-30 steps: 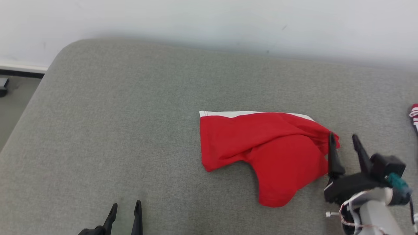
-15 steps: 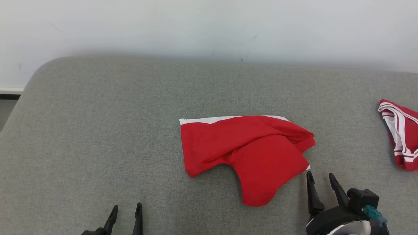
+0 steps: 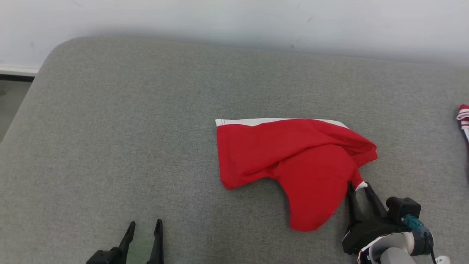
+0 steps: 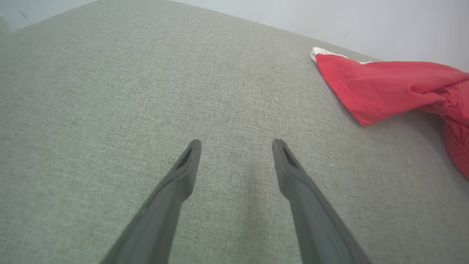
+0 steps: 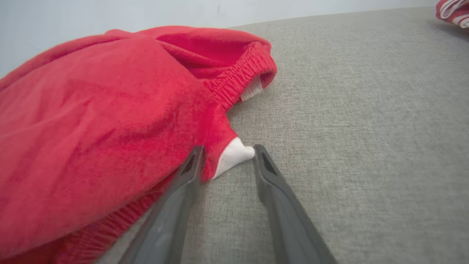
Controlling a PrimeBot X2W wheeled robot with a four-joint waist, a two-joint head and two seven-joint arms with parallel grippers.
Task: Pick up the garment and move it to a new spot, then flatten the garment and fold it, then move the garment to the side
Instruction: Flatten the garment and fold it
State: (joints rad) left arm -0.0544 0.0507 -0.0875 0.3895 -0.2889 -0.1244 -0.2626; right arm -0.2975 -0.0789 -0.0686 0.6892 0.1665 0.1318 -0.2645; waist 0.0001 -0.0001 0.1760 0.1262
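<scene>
A red garment [image 3: 293, 157] with a white band along its far edge lies crumpled on the grey cushion [image 3: 146, 128]. My right gripper [image 3: 359, 187] is at the garment's near right corner. In the right wrist view the gripper [image 5: 228, 148] is open, its fingers standing on either side of a small white corner of the garment [image 5: 110, 110]. My left gripper [image 3: 145, 222] is open over bare cushion at the lower left, well clear of the cloth. The left wrist view shows that gripper [image 4: 236, 141] with nothing between its fingers and the garment [image 4: 384, 84] off to the upper right.
A second red and white striped garment [image 3: 463, 117] lies at the cushion's far right edge, also at the top right of the right wrist view [image 5: 452, 11]. A pale wall runs behind the cushion. The cushion's rounded left corner drops to the floor [image 3: 11, 99].
The head camera has shifted. My right gripper has pulled back from the garment's right side, then come up to its near right corner, with the fingers narrowed around the white tip. The left gripper stays put.
</scene>
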